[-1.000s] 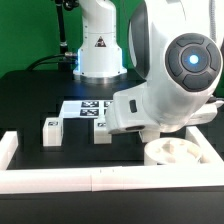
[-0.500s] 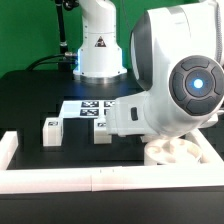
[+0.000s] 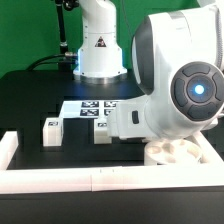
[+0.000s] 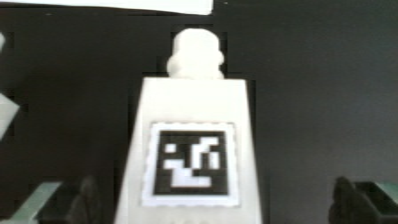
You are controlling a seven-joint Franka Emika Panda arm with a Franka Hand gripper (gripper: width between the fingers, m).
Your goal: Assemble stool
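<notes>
My claw (image 4: pixel 208 203) stands wide apart, one dark finger (image 4: pixel 54 203) on each side of a white leg (image 4: pixel 192 140), neither touching it. The leg lies on the black table (image 4: pixel 71 60), square tag up, peg end pointing away from me. In the exterior view the seat disc (image 3: pixel 180 152) sits just inside the white rail (image 3: pixel 60 178), partly under my arm. Two legs (image 3: pixel 52 131) stand toward that view's left (whether mine is one of them, I cannot tell), with the marker board (image 3: pixel 88 107) behind them.
</notes>
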